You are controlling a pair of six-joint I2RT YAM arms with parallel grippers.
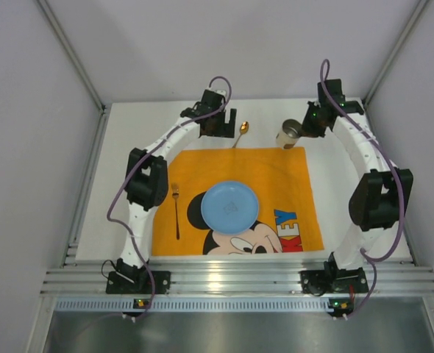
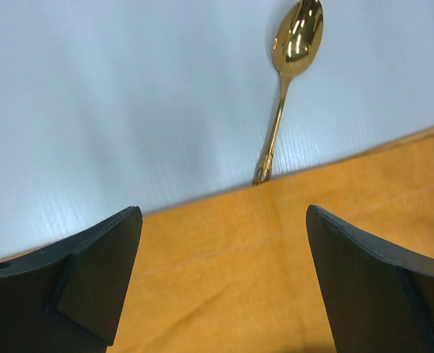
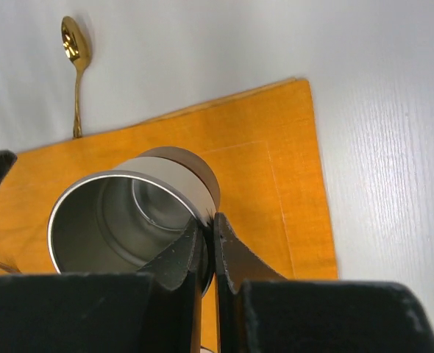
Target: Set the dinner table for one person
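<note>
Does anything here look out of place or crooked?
The gold spoon lies slanted on the table past the orange cloth, only its handle tip reaching it, while the fork sits straight beside the plate. The metal cup looks tipped in the right tool.

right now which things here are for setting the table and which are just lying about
for the job: table, placemat, plate, fork, spoon, metal cup
lying about: nothing loose, only the fixed metal rail at the near edge
</note>
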